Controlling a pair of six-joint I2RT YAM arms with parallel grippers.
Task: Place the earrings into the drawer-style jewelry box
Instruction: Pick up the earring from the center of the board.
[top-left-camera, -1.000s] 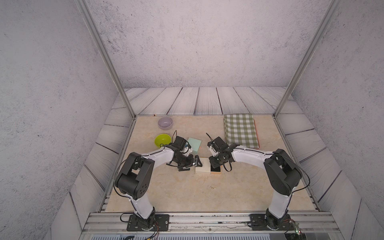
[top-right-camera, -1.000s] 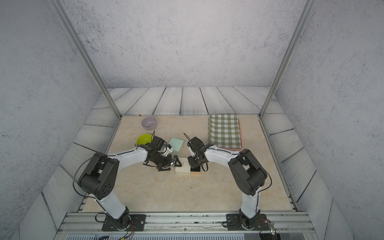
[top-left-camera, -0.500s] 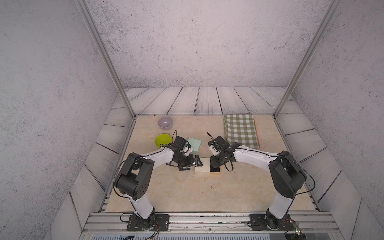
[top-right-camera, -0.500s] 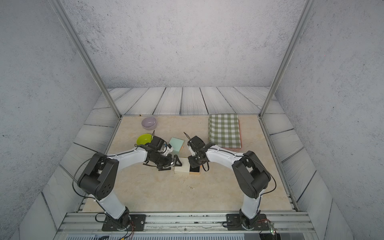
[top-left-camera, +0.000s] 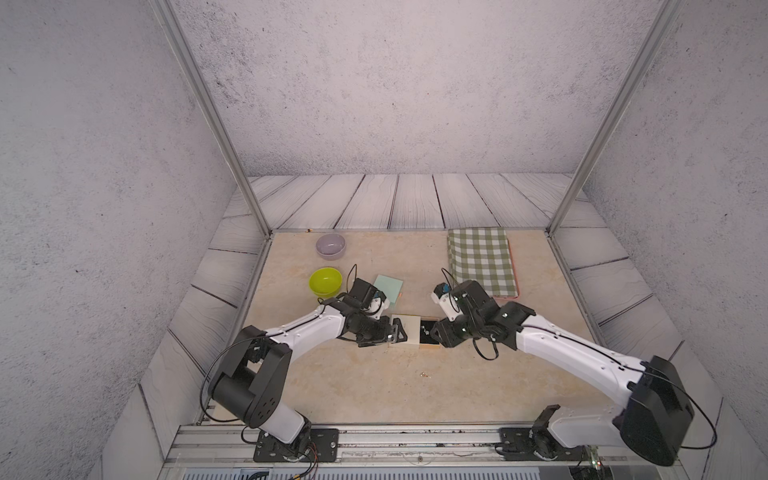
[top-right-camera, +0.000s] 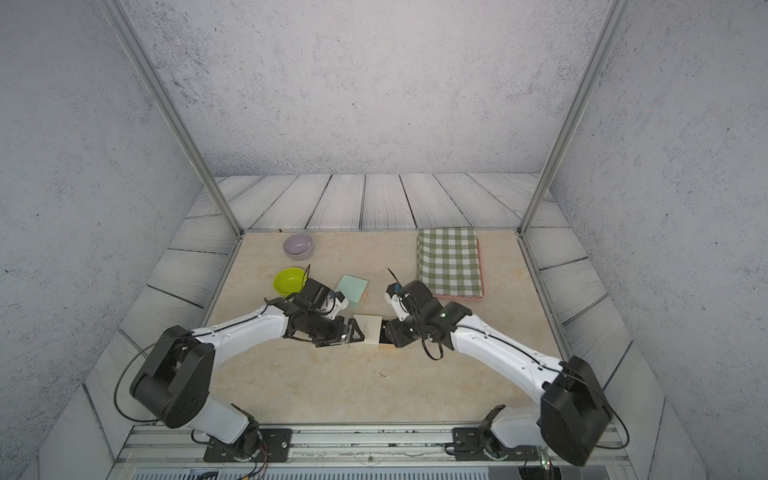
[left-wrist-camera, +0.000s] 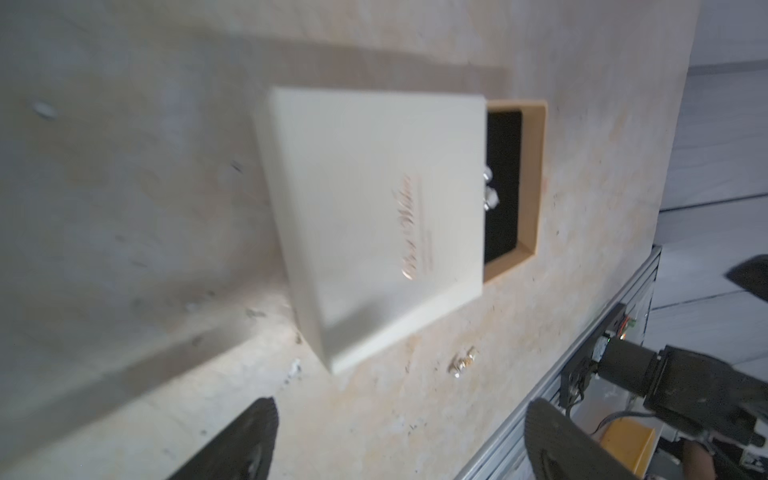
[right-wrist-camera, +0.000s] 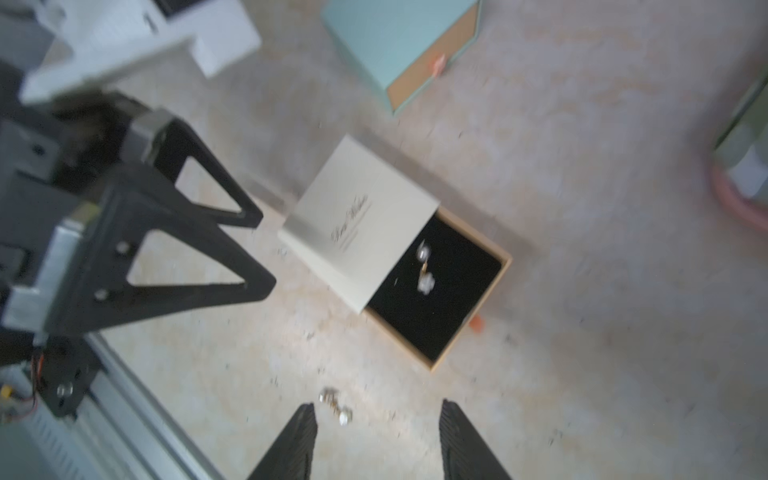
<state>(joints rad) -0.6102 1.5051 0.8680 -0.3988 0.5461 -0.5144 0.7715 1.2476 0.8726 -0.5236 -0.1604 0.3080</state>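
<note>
Already one earring (right-wrist-camera: 424, 266) lies on the drawer's black pad (right-wrist-camera: 457, 291) of the jewelry box (right-wrist-camera: 357, 224); another earring (right-wrist-camera: 336, 405) sits on the table near it. Tiny, light and slippery, it wants a fingertip pinch. Both the left gripper (left-wrist-camera: 399, 440) and the right gripper (right-wrist-camera: 376, 440) gape empty.

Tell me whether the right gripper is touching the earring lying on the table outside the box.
Apart. The right wrist view shows the loose earring on bare table, with the right gripper above it, jaws open, and clear tabletop between earring and jaws.

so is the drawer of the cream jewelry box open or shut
Open, partway. The brown drawer sticks out from the cream sleeve, baring its black lining, where one silvery earring lies.
</note>
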